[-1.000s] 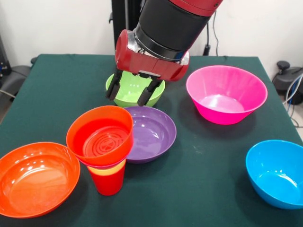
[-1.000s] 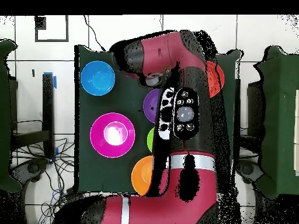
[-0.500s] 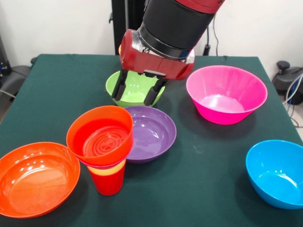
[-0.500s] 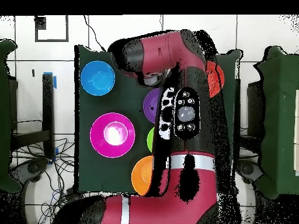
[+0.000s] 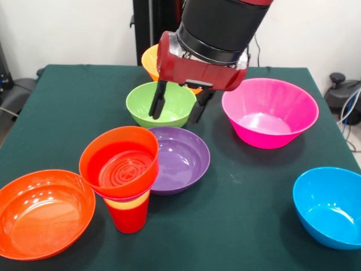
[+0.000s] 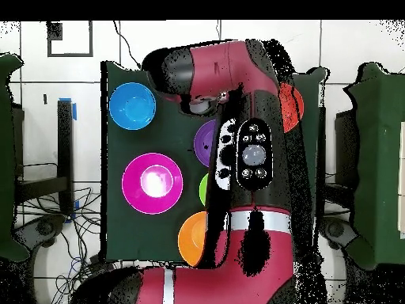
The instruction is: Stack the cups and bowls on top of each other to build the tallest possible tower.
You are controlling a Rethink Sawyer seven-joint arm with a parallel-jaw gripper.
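Gripper (image 5: 177, 107) spread wide, empty, high in front of green bowl near table's (image 5: 254, 197) far edge, moving right, away from it.

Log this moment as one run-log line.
gripper: open, empty, high in front of glossy green plastic bowl | tower: red cup base, orange bowl top | purple bowl: beside tower

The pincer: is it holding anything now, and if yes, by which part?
Nothing is held. The pincer is open, both fingers high in front of the green bowl, gripping nothing.
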